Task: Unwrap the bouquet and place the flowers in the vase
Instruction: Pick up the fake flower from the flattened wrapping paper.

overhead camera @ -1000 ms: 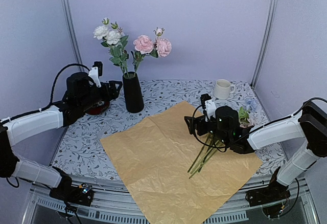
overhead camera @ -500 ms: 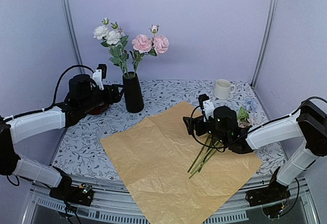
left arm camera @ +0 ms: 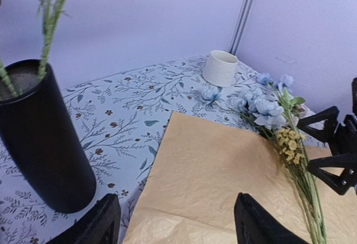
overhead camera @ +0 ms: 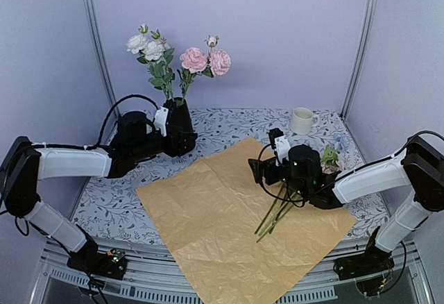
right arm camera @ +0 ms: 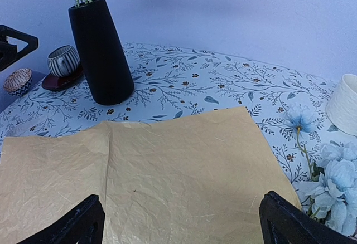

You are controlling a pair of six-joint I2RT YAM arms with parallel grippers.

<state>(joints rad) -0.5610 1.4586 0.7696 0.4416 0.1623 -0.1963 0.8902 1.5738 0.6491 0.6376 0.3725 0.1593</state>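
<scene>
Paper (overhead camera: pixel 229 221): we see it unwrapped and spread flat on the table (overhead camera: pixel 229 125), tan side up.
Loose flowers (overhead camera: pixel 277 210): we find pale blue and yellow blooms lying on the paper's right side, stems pointing toward us.
Right gripper (right arm camera: pixel 181 199): it hovers just above those stems, jaws spread wide and holding nothing.
Left gripper (left arm camera: pixel 175 199): jaws apart and empty, just beside the vase's upper part; we cannot tell whether it touches.
Vase (overhead camera: pixel 180 127): it stands upright at the rear left, off the paper.
Roses (overhead camera: pixel 198 60): white and pink, standing in the vase.
Mug (overhead camera: pixel 302 120): we see it at the far right.
</scene>
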